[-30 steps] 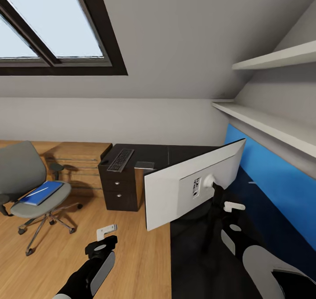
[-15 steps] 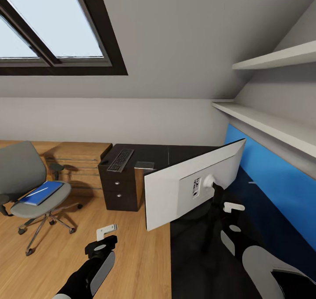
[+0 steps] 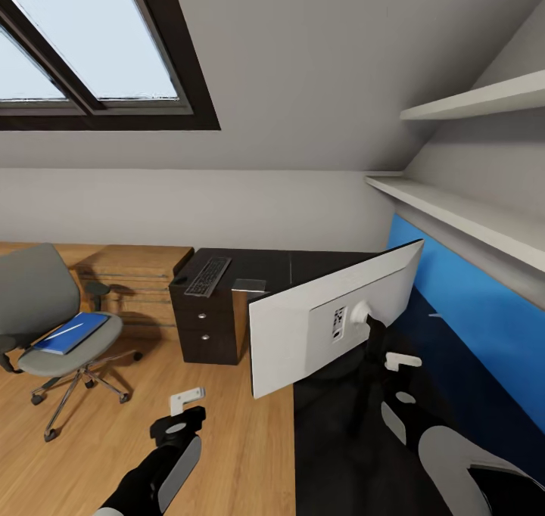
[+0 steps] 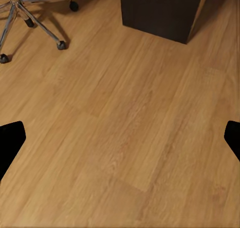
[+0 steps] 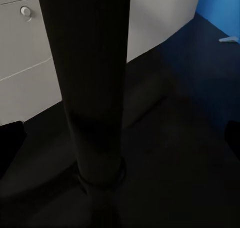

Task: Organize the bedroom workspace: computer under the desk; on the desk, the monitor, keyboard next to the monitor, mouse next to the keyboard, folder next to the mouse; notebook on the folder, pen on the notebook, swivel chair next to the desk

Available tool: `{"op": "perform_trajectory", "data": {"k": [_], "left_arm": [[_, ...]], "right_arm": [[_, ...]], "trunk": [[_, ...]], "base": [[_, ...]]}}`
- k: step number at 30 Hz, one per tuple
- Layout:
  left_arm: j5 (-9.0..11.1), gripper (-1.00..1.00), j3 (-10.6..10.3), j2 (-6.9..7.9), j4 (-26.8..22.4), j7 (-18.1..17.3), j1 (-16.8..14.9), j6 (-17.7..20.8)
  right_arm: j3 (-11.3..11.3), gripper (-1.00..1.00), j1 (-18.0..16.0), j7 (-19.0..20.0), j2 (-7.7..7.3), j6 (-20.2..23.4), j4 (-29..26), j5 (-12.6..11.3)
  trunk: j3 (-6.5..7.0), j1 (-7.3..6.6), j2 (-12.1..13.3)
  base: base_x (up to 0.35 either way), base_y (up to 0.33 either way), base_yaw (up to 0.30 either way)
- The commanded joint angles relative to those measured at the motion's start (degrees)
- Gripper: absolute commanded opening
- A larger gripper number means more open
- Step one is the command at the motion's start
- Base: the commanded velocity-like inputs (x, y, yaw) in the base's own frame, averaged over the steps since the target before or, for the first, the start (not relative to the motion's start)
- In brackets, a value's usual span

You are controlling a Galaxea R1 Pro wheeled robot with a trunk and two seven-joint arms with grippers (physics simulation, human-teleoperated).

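Observation:
The monitor (image 3: 303, 331) stands on the glossy black desk (image 3: 341, 455), its light grey back toward me. My right gripper (image 3: 401, 362) is open just behind its black stand column (image 5: 90, 87), fingers wide on either side, gripping nothing. My left gripper (image 3: 185, 401) hangs open over the wooden floor (image 4: 125, 118). On the desk's far end lie the keyboard (image 3: 208, 275) and the grey notebook (image 3: 249, 284). The blue folder (image 3: 72, 332) rests on the seat of the swivel chair (image 3: 38, 289) at the left. The computer is out of view.
Black drawers (image 3: 203, 327) with silver knobs sit under the keyboard end, with a wooden dresser (image 3: 140, 274) behind them. A blue wall panel (image 3: 469, 312) and white shelves (image 3: 462, 213) line the right wall. The chair's chrome base (image 4: 30, 10) is well beyond my left gripper, to the left.
Both grippers have sunk very slightly in the head view. The monitor, chair and desk items have not moved.

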Motion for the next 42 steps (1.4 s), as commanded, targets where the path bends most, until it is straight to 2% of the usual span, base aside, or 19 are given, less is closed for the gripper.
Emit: {"op": "perform_trajectory", "data": {"k": [1, 8, 19, 26, 42], "left_arm": [[0.3, 1.00, -0.4, 0.04, -0.1, 0.4, 0.0, 0.2], [0.3, 1.00, -1.2, 0.04, -0.1, 0.5, 0.0, 0.2], [0.3, 1.00, -1.3, 0.11, -0.5, 0.4, 0.0, 0.1], [0.3, 1.00, -1.3, 0.13, -0.5, 0.4, 0.0, 0.2], [0.4, 1.00, -1.2, 0.21, -0.4, 0.5, 0.0, 0.3]], "right_arm": [[-0.3, 1.00, -0.1, 0.1, 0.01, -0.3, 0.1, 0.0], [-0.3, 1.00, -0.1, 0.0, -0.05, -0.3, 0.3, 0.2], [-0.3, 1.00, -0.1, 0.1, -0.77, -0.5, 0.4, 0.3], [-0.3, 1.00, -0.1, 0.1, -0.89, -0.5, 0.4, 0.3], [-0.3, 1.00, -0.1, 0.1, -0.88, -0.5, 0.4, 0.3]], "trunk": [[-0.10, 0.03, -0.1], [-0.10, 0.03, -0.1], [-0.10, 0.03, -0.1], [-0.10, 0.03, -0.1], [-0.10, 0.03, -0.1]], "base": [[0.000, 0.000, 0.000], [0.000, 0.000, 0.000], [0.026, 0.000, 0.000], [0.146, 0.000, 0.000], [0.009, 0.025, 0.000]]}}
